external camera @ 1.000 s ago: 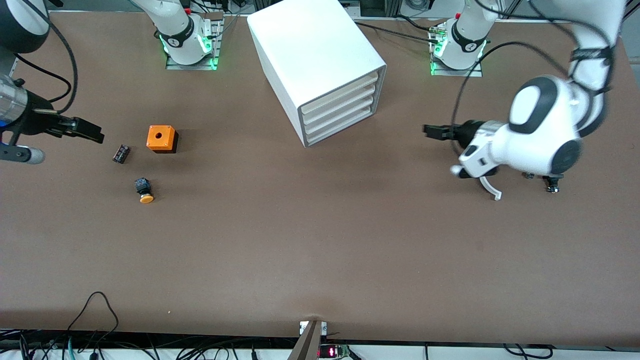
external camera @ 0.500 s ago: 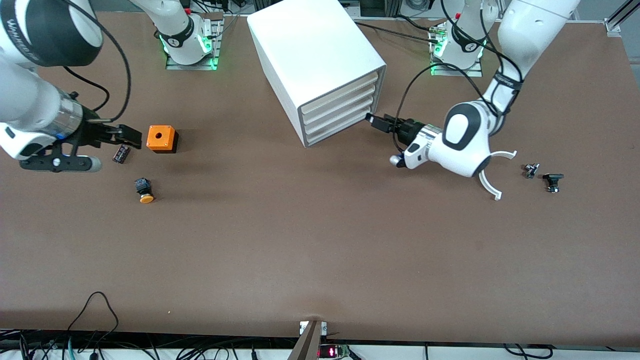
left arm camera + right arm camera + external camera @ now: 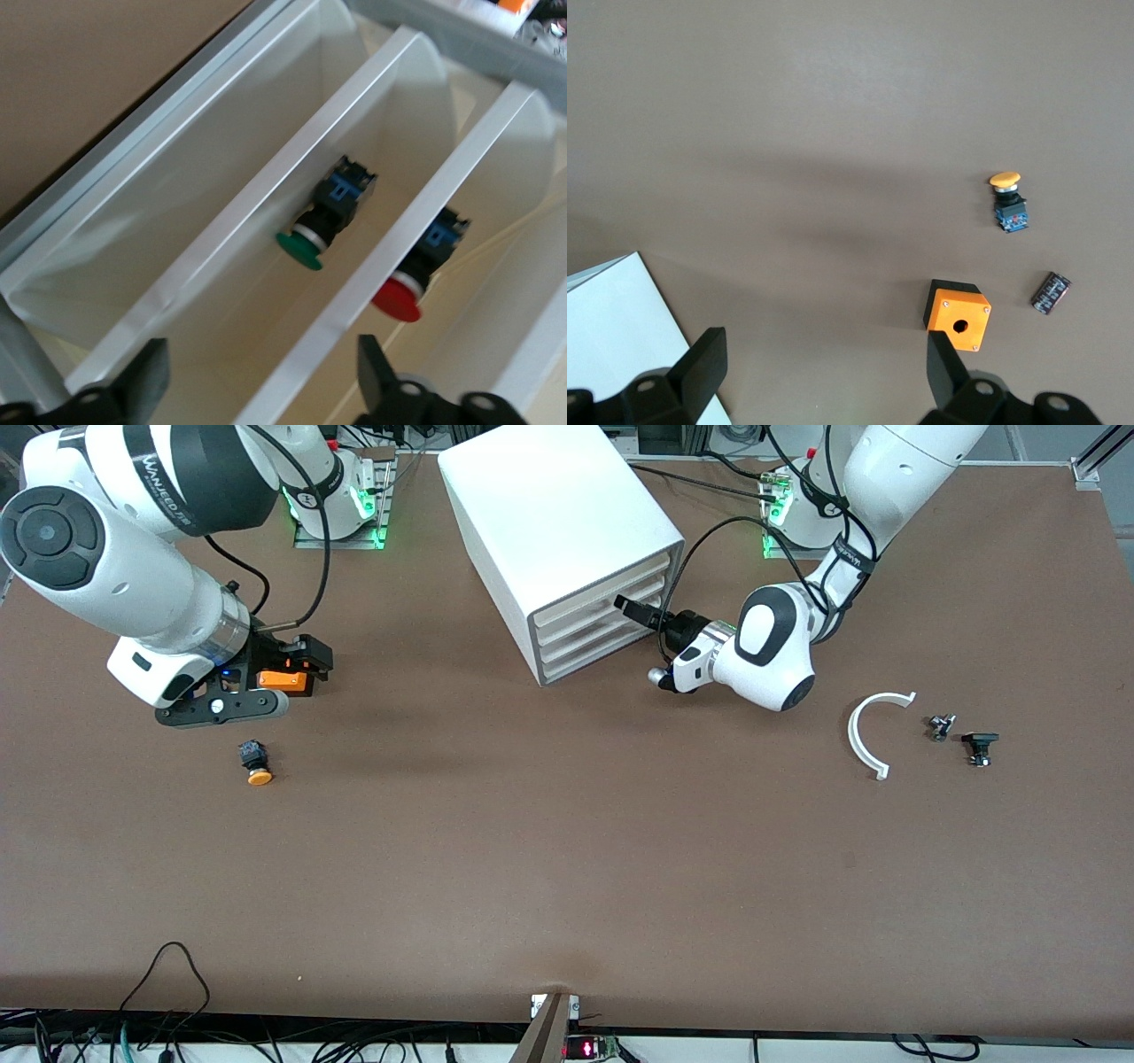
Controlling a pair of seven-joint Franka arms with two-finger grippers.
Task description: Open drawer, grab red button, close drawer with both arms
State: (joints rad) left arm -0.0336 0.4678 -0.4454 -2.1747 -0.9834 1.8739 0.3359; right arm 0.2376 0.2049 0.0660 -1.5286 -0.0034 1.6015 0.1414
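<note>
The white cabinet [image 3: 549, 514] stands between the arm bases, its four beige drawer fronts [image 3: 594, 624] all pushed in. My left gripper [image 3: 625, 607] is at those fronts, open and empty. The left wrist view looks into the drawers over my open gripper [image 3: 261, 385]. The red-capped button [image 3: 400, 297] lies in one drawer [image 3: 496, 133], and a green-capped button [image 3: 310, 244] lies in the drawer beside it. My right gripper [image 3: 306, 657] hangs open and empty over the orange box [image 3: 283, 681]. In the right wrist view it [image 3: 824, 376] is open above the table.
The orange box with a hole [image 3: 957, 316], an orange-yellow-capped button [image 3: 257, 766] and a small black part [image 3: 1051, 292] lie toward the right arm's end. A white curved piece [image 3: 864, 735] and two small dark parts [image 3: 974, 742] lie toward the left arm's end.
My left gripper has swung from near the white curved piece to the cabinet's drawer fronts. My right gripper has moved in over the orange box, toward the cabinet.
</note>
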